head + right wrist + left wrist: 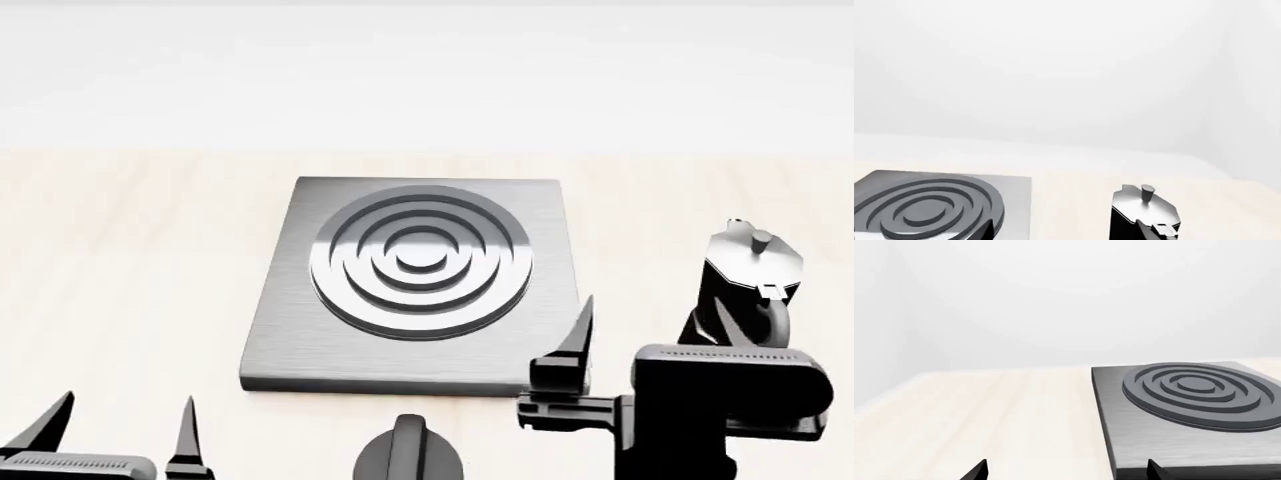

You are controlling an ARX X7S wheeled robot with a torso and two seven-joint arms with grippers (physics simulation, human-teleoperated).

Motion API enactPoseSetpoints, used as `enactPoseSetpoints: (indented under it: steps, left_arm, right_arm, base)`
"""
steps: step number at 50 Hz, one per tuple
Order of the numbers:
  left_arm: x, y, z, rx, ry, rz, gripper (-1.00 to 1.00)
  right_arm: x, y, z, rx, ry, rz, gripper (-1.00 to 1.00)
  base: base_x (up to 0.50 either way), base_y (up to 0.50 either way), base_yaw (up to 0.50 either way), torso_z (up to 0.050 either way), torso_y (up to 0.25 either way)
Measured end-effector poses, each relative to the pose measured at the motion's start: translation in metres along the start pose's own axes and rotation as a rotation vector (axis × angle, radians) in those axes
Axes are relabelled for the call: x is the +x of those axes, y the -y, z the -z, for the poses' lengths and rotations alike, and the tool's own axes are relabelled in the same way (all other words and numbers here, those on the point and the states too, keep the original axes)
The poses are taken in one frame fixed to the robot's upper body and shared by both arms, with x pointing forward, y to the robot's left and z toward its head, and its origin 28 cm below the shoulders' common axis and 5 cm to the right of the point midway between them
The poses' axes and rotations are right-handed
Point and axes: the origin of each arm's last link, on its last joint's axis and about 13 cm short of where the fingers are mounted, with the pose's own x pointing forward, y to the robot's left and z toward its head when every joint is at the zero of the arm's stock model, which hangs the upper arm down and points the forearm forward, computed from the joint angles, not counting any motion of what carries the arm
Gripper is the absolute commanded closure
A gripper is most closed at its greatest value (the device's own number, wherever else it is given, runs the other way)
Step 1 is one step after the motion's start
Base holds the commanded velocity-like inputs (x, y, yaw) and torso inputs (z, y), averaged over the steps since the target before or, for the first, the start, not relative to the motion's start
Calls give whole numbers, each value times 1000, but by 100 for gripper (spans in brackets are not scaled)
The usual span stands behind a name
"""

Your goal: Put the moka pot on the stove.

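The moka pot [750, 262], glossy black with a silver lid and knob, stands upright on the light wooden table, right of the stove [280, 330]. It also shows in the right wrist view [1124, 220]. The stove is a grey square slab with a ring burner and nothing on it. My right gripper [641, 335] is open and empty, just short of the pot. In its wrist view [1067, 232] one fingertip lies over the stove's edge and the other in front of the pot. My left gripper [120, 425] is open and empty near the stove's front left corner [1117, 460].
A short black round knob with a ridge [407, 455] sits at the near edge in front of the stove. The table [134, 250] runs back to a white wall.
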Motion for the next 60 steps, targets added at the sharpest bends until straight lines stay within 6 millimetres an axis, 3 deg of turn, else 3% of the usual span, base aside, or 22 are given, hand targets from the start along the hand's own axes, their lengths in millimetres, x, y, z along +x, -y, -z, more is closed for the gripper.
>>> enactPoseSetpoints:
  steps: [18,60]
  left_arm:
    - [-1,-1,-1,2,1,-1,-100]
    - [-3,-1,0,4,-4,1,-100]
  right_arm:
    - [8,23,-19,-10,-64,6,-100]
    - [12,58,-33,13,-153,75,-100]
  base:
    - [0,0,0,0,0]
    - [0,0,0,0,0]
